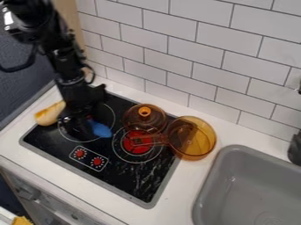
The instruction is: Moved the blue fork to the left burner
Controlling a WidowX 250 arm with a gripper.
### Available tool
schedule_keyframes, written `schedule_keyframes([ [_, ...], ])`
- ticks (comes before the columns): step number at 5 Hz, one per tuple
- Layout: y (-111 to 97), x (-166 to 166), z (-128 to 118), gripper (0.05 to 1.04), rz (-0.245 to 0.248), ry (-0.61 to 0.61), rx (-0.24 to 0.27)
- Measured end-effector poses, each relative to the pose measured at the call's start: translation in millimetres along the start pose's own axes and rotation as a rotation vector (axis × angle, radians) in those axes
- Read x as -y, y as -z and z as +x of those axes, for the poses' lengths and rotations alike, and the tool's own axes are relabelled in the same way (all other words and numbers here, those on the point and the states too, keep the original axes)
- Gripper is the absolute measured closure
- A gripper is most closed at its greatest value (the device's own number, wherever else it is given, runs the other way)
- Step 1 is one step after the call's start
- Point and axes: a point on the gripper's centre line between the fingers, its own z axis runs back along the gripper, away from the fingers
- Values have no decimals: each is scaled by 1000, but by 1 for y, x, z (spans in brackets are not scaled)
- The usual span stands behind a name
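Note:
The black gripper (76, 125) hangs low over the left burner (106, 112) of the black stove, coming down from the upper left. Close against its right side, the blue fork (101, 129) lies within the burner's ring or at its right edge, its broad blue end pointing down and right. Part of the fork is hidden by the gripper, and whether the two touch is unclear.
A yellowish bread-like item (49, 114) sits left of the gripper. An amber lidded pot (144, 117) stands behind the right burner, and an amber pan (199, 138) rests at the stove's right edge, its handle over that burner. A grey sink (218, 176) is at lower right.

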Motion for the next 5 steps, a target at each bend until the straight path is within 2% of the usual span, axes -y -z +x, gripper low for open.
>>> schedule_keyframes([
  [2, -5, 7, 10, 661, -13, -8, 33],
  [3, 1, 4, 3, 661, -1, 11, 32],
  [4, 7, -3, -17, 661, 24, 53, 29],
  [5, 14, -5, -27, 593, 26, 94, 45],
])
